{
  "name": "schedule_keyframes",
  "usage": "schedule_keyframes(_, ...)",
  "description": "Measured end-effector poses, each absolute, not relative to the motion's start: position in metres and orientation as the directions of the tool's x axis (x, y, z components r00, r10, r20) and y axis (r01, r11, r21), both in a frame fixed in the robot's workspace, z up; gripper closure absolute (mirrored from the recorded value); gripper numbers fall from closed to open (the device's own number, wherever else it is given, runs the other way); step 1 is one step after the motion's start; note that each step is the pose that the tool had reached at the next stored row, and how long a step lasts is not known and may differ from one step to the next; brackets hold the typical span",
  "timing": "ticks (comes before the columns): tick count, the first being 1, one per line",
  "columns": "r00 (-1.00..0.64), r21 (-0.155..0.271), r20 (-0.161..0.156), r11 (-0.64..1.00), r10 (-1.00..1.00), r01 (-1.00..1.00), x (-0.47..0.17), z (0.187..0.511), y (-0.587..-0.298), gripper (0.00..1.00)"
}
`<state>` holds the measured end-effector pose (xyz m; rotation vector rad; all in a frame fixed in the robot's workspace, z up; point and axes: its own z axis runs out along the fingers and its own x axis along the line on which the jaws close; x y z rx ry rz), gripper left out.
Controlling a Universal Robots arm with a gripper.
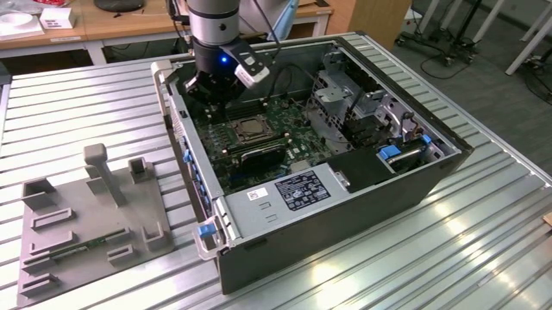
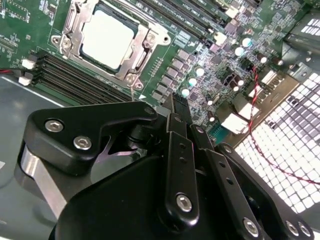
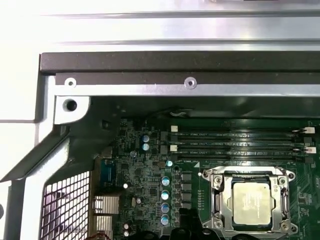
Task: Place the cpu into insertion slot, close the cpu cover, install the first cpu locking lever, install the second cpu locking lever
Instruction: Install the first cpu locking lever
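The cpu (image 2: pixel 107 39) lies flat in the insertion slot (image 2: pixel 131 77), pale grey face up; the cpu cover (image 2: pixel 136 49) is down over it, and the chip shows through the cover's square window; thin metal levers run along two opposite sides of the slot, and whether they are hooked I cannot tell. Long dark memory slots (image 3: pixel 235 142) lie in parallel rows just beside the slot; the green motherboard (image 2: pixel 215 65) carries them all. A row of round silver-topped capacitors (image 3: pixel 165 200) stands near the slot, between it and a perforated metal wall (image 3: pixel 65 205); a twisted red-and-black wire (image 2: pixel 257 100) crosses the board farther from the slot, towards that same wall.

The pincer (image 2: pixel 177 102) hangs over the board near the slot, off one of its corners; its black fingers (image 2: pixel 175 145) are pressed together with nothing between them. In the exterior view the arm (image 1: pixel 211 26) comes straight down into the open computer case (image 1: pixel 345 213), and the pincer sits just beyond the slot towards the exterior view's left; a small blue light glows on the wrist above it.

The case lies on its side around the slot, on a slatted metal surface (image 1: pixel 86 103); a grey fixture (image 1: pixel 86 219) with upright posts and shallow pockets rests on that surface well apart from the slot, outside the case, towards the exterior view's left.
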<state>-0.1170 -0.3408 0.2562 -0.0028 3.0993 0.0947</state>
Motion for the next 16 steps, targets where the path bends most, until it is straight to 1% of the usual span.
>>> schedule_keyframes(16,-0.999,0.089,-0.041,0.996,0.002,-0.002,-0.118,0.255,-0.326,0.89)
